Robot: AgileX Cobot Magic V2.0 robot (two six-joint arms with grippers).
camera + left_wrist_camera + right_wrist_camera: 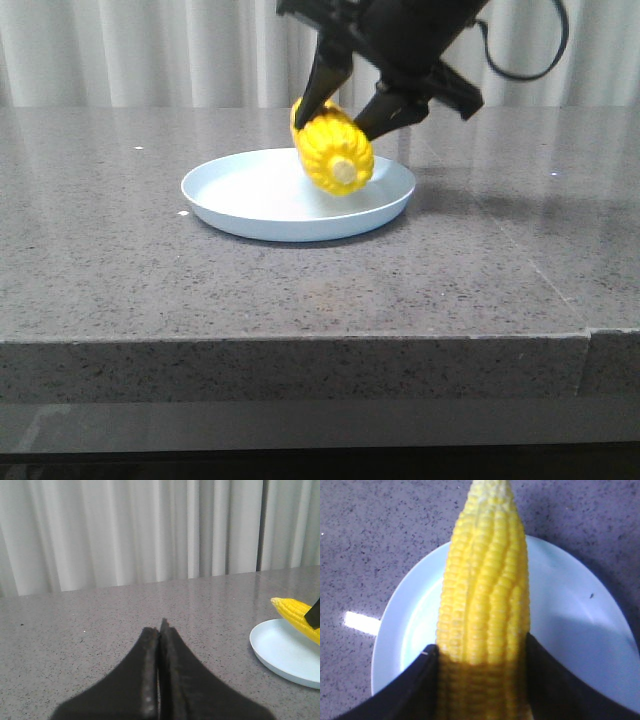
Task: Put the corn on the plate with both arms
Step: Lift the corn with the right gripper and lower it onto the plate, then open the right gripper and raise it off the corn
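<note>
The yellow corn (334,152) is held over the pale blue plate (240,190) in the front view, its cream stub end toward the camera. My right gripper (338,115) is shut on the corn, one finger on each side. In the right wrist view the corn (485,605) runs lengthwise between my fingers (415,685), with the plate (570,625) beneath it; I cannot tell if it touches the plate. My left gripper (160,630) is shut and empty, high over the table, left of the plate (285,652). The corn's tip (295,612) shows there too.
The grey speckled table (150,280) has its front edge (300,340) near the camera. White curtains (150,50) hang behind it. The right arm's black body and cable (480,40) reach in from the upper right.
</note>
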